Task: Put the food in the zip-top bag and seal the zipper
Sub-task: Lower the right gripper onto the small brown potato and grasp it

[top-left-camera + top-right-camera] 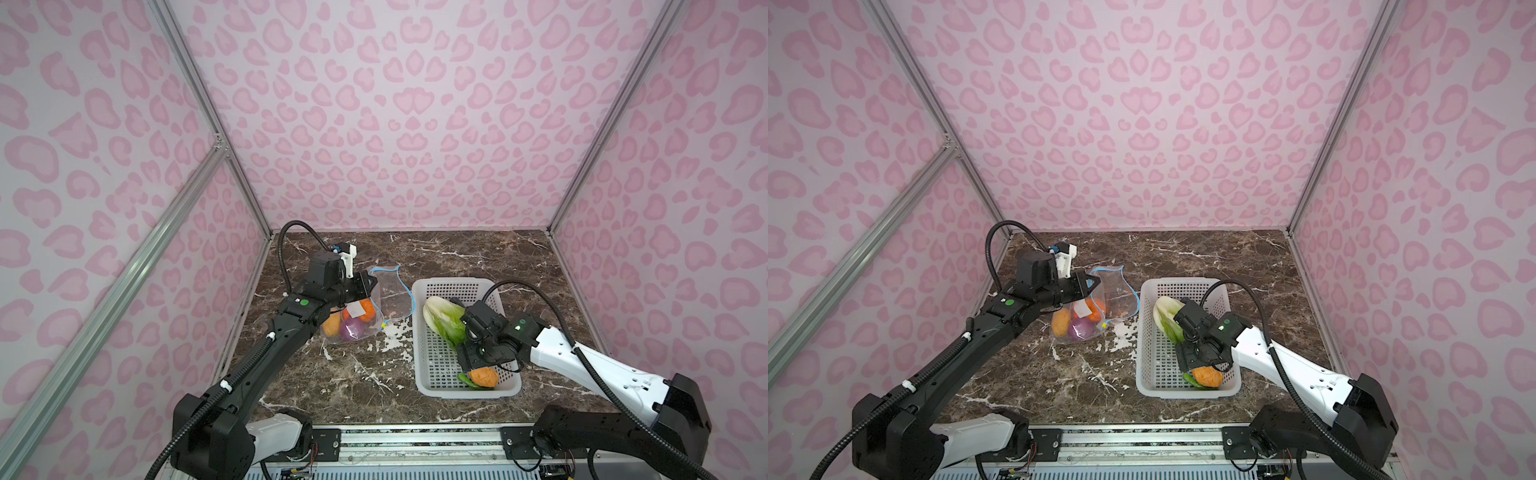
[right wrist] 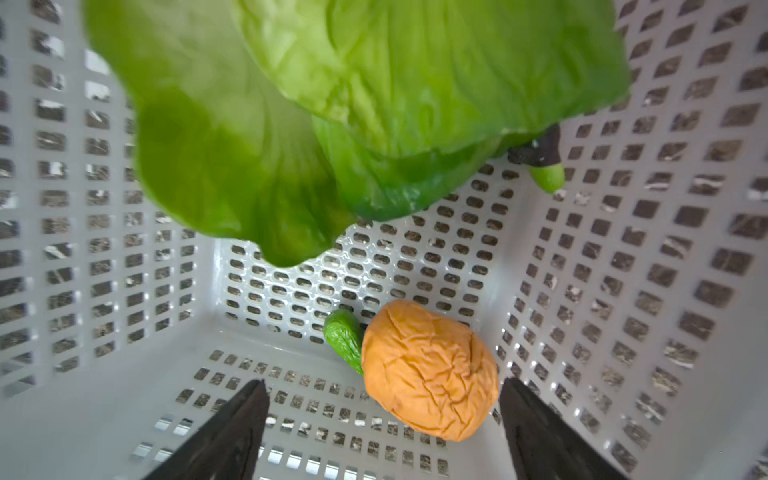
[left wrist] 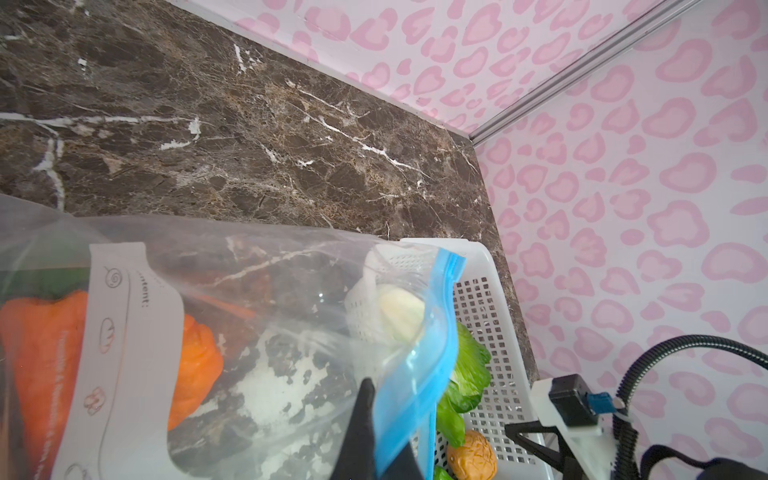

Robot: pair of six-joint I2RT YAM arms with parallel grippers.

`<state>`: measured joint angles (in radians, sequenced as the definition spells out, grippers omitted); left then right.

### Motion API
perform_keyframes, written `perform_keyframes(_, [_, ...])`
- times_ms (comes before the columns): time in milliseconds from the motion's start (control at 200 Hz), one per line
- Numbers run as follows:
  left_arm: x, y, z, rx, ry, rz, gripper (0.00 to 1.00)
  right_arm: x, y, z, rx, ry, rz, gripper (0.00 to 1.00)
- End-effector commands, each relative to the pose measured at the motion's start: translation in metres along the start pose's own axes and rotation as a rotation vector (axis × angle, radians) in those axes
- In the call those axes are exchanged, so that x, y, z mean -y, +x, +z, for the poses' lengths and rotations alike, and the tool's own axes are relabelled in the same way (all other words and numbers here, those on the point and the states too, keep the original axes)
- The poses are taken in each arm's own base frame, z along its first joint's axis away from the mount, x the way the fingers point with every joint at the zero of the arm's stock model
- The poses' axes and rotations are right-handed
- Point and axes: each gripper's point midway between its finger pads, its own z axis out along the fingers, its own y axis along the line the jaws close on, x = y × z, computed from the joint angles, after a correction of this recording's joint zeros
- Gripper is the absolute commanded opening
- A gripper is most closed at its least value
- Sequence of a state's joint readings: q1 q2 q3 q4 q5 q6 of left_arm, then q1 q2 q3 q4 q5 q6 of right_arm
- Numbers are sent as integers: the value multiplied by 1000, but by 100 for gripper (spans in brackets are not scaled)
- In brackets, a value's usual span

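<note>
The left gripper (image 1: 371,283) is clamped tight on the zipper (image 3: 419,374), with one black finger (image 3: 362,411) showing against the blue strip. That pinch seems meant to lift one lip of the bag (image 1: 390,291) off the table (image 1: 374,374), so the mouth gapes toward the basket (image 1: 453,284) and food can go in. An orange piece (image 1: 366,309), an onion (image 1: 352,330) and a yellow-brown potato (image 1: 331,324) already sit at the bag's bottom.

The right gripper (image 2: 384,432) is down inside the basket, jaws spread wide and empty. The wrinkled potato (image 2: 430,370) lies just ahead between them, touching a green piece (image 2: 343,338). It looks set to take that potato next. The cabbage (image 2: 353,104) lies in the basket just beside and may crowd the lift. The zipper is not yet sealed.
</note>
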<state>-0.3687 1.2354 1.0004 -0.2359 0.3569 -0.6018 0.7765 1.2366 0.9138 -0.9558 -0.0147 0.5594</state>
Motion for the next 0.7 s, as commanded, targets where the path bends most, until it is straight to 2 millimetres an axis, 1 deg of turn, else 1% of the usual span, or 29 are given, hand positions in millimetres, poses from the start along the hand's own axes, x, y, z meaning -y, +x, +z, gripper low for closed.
perform_keyframes(0, [1,-6,0,29,-2,11,2,15,10,9,-37,93,25,89])
perform_keyframes(145, [0,-5,0,29,-8,9,2,25,20,20,-72,154,35,89])
perform_keyframes(235, [0,-5,0,30,-8,9,2,25,26,30,-85,147,45,89])
perform_keyframes(325, [0,-5,-1,32,-10,10,2,21,29,40,-96,121,55,88])
perform_keyframes(435, [-1,-6,-1,36,-12,9,2,17,29,49,-101,108,58,87])
perform_keyframes(615, [0,-7,-2,38,-11,10,2,7,23,61,-89,72,64,85])
perform_keyframes(695, [1,-7,-4,43,-10,12,2,9,23,65,-92,85,65,85])
